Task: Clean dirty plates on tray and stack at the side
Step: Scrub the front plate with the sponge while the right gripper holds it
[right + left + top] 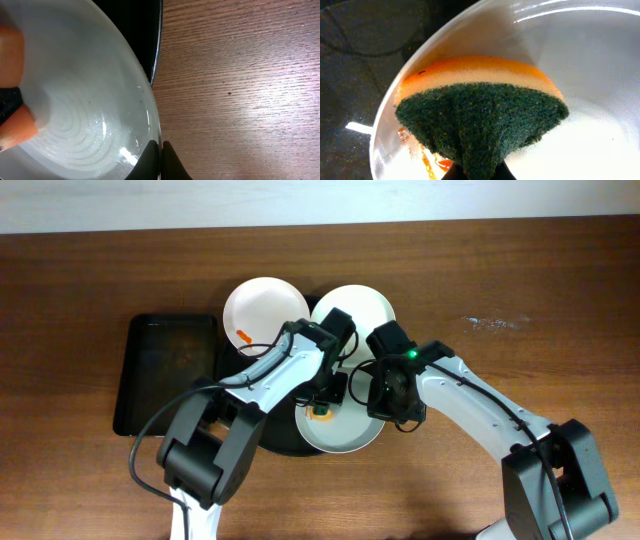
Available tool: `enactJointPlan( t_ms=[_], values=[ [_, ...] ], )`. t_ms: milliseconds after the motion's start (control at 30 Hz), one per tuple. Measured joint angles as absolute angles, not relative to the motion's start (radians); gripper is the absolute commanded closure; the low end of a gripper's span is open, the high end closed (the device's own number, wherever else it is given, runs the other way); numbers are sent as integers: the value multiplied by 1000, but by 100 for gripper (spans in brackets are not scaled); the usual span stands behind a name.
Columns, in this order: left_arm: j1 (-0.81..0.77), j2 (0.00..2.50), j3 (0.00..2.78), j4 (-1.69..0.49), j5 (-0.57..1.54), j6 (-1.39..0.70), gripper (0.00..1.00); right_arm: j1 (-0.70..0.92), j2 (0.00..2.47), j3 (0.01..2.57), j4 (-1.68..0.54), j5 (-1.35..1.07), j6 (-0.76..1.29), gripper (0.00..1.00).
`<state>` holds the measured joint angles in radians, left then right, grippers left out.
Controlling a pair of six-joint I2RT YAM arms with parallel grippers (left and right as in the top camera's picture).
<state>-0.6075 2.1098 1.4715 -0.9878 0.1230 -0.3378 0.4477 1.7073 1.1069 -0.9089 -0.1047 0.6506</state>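
Overhead: you had three plates on the tray [285,444]. The front plate [345,435] sat at its front edge, the smeared plate [262,315] and the plain plate [355,308] at its rear edge.
Left wrist: your left gripper [479,172] clenched the sponge [480,120] on the front plate, beside an orange smear [427,161].
Right wrist: your right gripper [161,161] pinched that plate's rim.

open table [560,300] right of round tray [283,446], arms [270,370] crowding near plate [350,438], rectangular tray [165,375] at left

Both arms bent inward; left tool [477,171], right tool [161,152] seemingly clamped (tips together).
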Motion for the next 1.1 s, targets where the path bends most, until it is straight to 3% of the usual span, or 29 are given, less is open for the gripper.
enactJointPlan(
  t_ms=[400,733,933,1100],
  values=[
    [-616,2111,1472,-1010,73,-340,100,448,1707,1107,-911,-105,650,96],
    [-635,2128,1481,-1044,-130,-340,100,448,1707,1107,-912,-105,646,96],
    [-674,2208,1553,-1254,-369,-467,100,466,1710,1107,-889,-181,647,96],
    [-606,2305,1628,-1412,-516,-529,100,453,1710,1106,-901,-144,645,96]
  ],
)
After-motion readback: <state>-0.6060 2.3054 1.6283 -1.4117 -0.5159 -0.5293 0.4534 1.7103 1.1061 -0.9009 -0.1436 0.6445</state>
